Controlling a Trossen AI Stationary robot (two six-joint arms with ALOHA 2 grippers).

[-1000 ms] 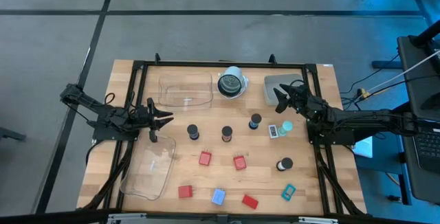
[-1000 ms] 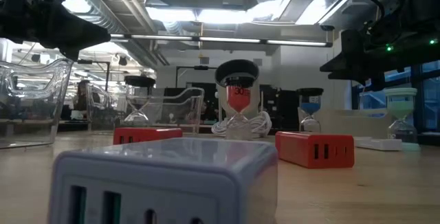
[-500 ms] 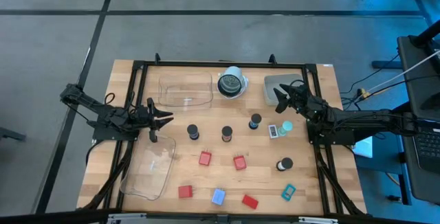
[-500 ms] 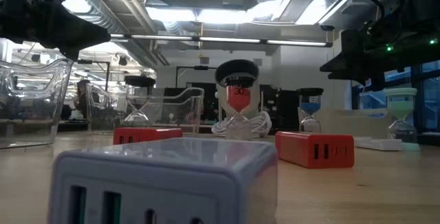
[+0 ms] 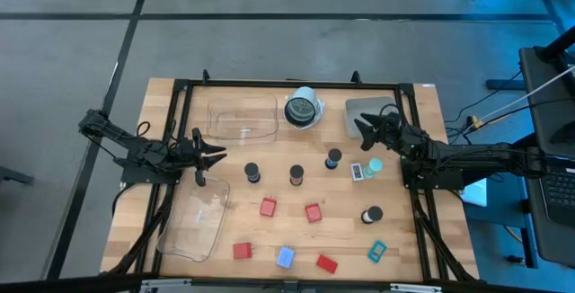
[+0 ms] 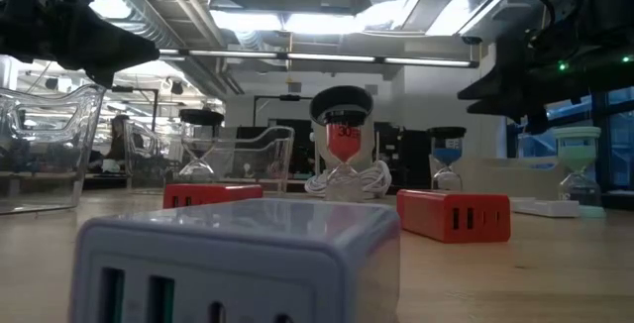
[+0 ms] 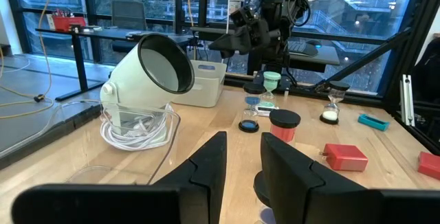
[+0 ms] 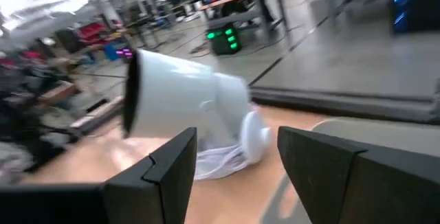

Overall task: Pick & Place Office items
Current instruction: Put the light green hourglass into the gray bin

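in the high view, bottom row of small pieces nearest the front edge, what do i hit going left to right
red block → pale-blue rectangle → second red block → teal rectangle

- A clear plastic tray (image 5: 243,119) sits at the table's eleven o'clock, with a round black-rimmed white object (image 5: 304,109) just beside it at twelve.
- A second clear plastic tray (image 5: 194,224) lies at eight o'clock.
- Three short black cylinders (image 5: 296,174) line the centre; a fourth (image 5: 371,214) stands at four o'clock.
- Red blocks (image 5: 268,207) lie toward six o'clock, a pale-blue rectangle (image 5: 285,257) among them.
- A teal rectangle (image 5: 376,252) lies at five o'clock.
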